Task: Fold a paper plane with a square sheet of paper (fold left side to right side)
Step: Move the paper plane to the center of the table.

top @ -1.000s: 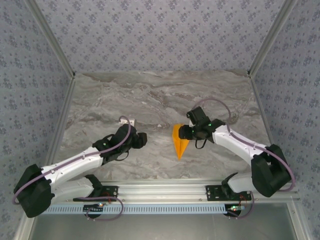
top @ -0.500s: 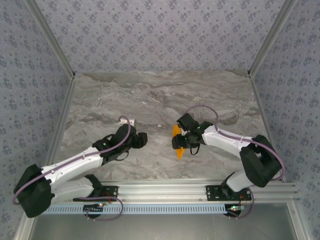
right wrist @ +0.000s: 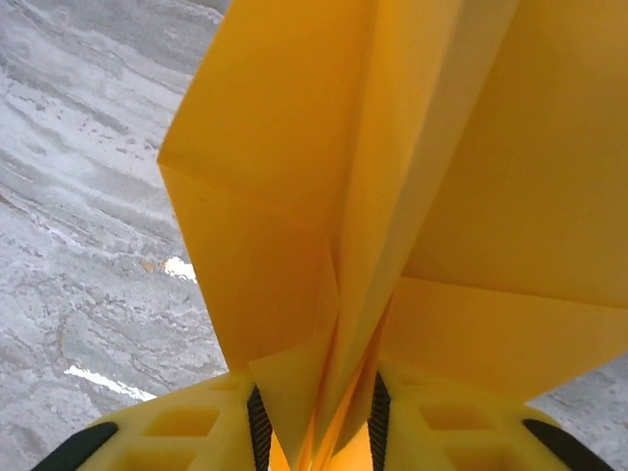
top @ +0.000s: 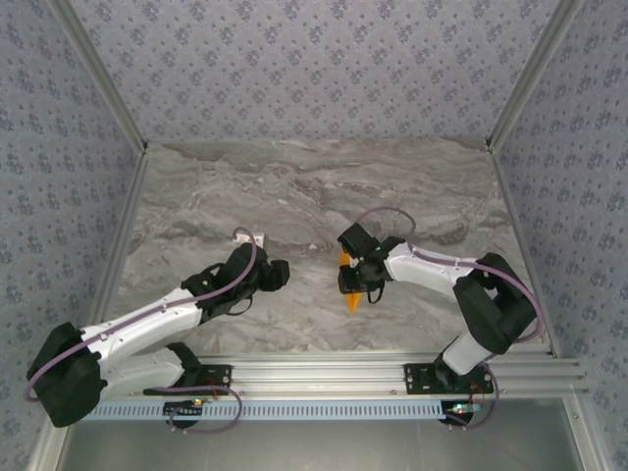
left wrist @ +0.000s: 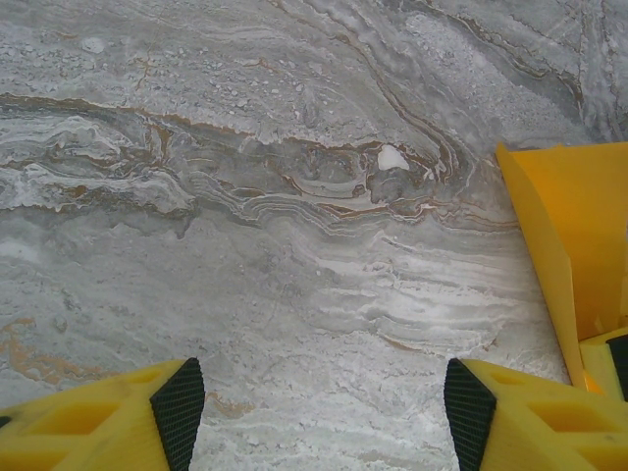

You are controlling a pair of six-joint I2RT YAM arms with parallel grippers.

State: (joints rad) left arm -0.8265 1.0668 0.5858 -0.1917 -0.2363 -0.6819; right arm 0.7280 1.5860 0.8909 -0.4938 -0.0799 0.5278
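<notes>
Over the last second the right arm has swung left, carrying the right gripper (top: 353, 278) from the right side of the paper plane (top: 351, 299) to directly over it. From the top view only the orange point toward the near edge and a sliver at the far side now show. The left arm has not shifted.

The plane sits near the middle of the marble table (top: 245, 186), a little right of centre, between the two grippers. In the right wrist view its folded layers (right wrist: 294, 147) fan up and away from the fingers, gathered along a central crease. That suggests the right arm is taking it at the spine to press the two halves together.

The right gripper (right wrist: 316, 432) is nearly closed, its two black pads (right wrist: 257, 422) closing in on the bunched layers of paper between them but not yet pinching them.

The left gripper (top: 278, 273) waits just left of the plane. In its own wrist view the left gripper (left wrist: 314, 412) is spread wide and holds nothing, with bare table between the fingers (left wrist: 177, 402). The paper's edge (left wrist: 579, 226) lies off to the right, probably so this arm can pin the sheet when needed.
</notes>
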